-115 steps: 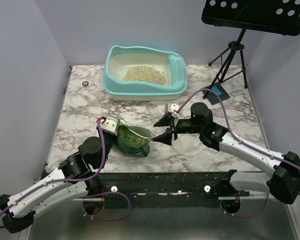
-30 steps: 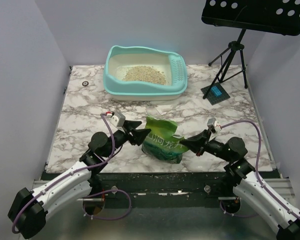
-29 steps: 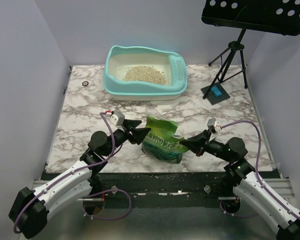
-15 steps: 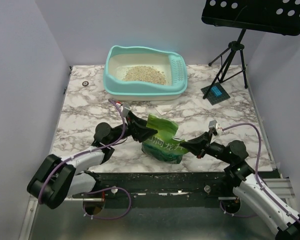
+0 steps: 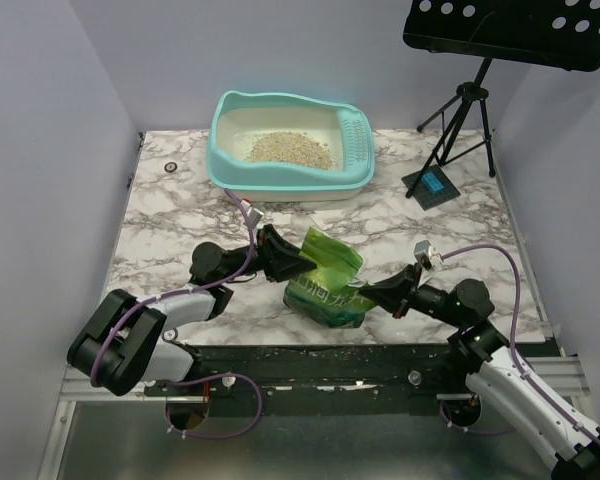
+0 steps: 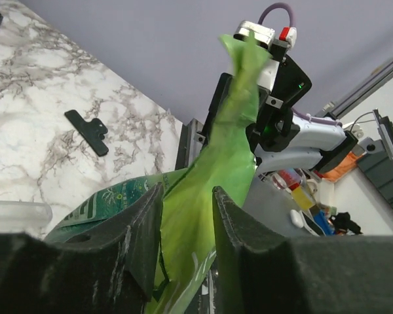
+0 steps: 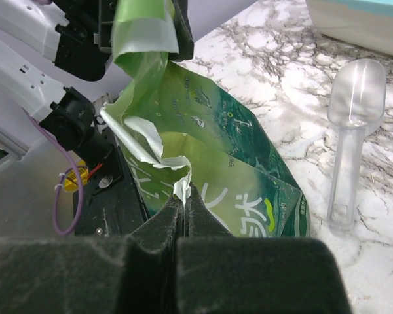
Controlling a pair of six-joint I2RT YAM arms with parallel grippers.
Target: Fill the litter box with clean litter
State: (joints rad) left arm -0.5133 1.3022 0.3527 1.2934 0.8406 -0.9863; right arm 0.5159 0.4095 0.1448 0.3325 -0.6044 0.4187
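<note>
Left gripper (image 6: 187, 193): jaws narrow, one on each side of pouch's (image 5: 325, 285) upright top flap; pinched or not, cannot tell
Right gripper (image 7: 183, 196): jaws closed on a torn edge at pouch mouth
Pouch: on table (image 5: 160, 220) near front edge, between both grippers, mouth gaping
Litter box (image 5: 280, 182): far side of table, well apart from pouch; tan litter (image 5: 290, 148) heaped inside
Scoop (image 7: 354, 111): clear, flat on table near pouch
Clip (image 6: 86, 129): black, on table

A marble-patterned table top (image 5: 420, 215) sits between plain pale lilac walls (image 5: 50, 120) under soft, even light. A black music stand (image 5: 510, 40) (perforated desk, tripod legs) occupies the right rear corner.
</note>
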